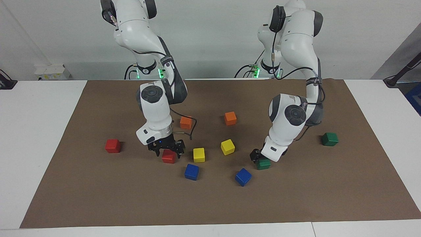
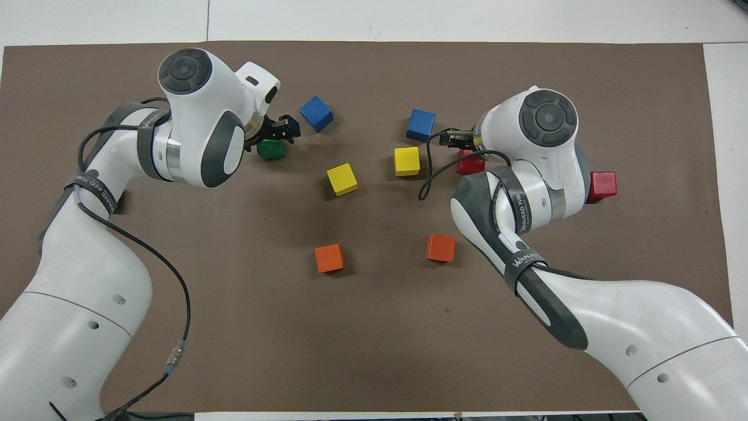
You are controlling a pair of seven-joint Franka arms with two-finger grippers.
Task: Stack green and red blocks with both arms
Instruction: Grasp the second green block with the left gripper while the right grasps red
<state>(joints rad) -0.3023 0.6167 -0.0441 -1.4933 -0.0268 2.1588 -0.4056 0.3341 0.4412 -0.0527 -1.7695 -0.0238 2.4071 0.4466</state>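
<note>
Nothing was stacked: the open right gripper [image 1: 168,152] was still above 1 matte red cube [image 1: 168,156], the open left gripper [image 1: 258,157] 1 matte green cube [image 1: 263,163].

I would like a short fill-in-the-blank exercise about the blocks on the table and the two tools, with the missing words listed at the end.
1. The right tool is above a ___ block.
2. The left tool is above a ___ block.
3. The two blocks nearest to the robots are both ___.
4. No block lies on another: the number of stacks is ___.

Missing words: red; green; orange; zero
</note>
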